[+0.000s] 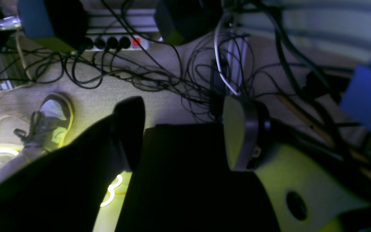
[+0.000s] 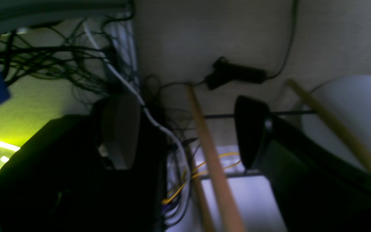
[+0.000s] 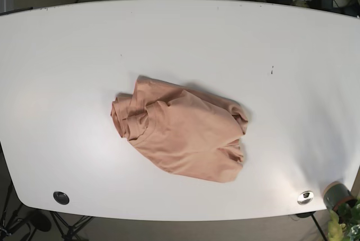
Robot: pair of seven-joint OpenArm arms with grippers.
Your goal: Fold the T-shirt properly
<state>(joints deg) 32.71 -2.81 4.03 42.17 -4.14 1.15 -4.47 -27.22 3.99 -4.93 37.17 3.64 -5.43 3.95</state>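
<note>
Left gripper [image 1: 185, 132] open, empty, over cables [image 1: 172, 74] and floor. Right gripper [image 2: 185, 132] likewise spread, holding nothing, above a pole [image 2: 214, 167]. Shirt [image 3: 183, 131] crumpled mid-table [image 3: 281, 38], out of both wrist views, well apart from either gripper.

A broad white bench [image 3: 67, 55] with rounded corners fills the overhead view. Below it lies pale grey carpet [image 1: 101, 96], strewn with tangled black cables [image 1: 159, 77]. A white power strip [image 1: 121, 42] sits by the wall, and yellow-green light [image 1: 108, 212] glows on the floor.
</note>
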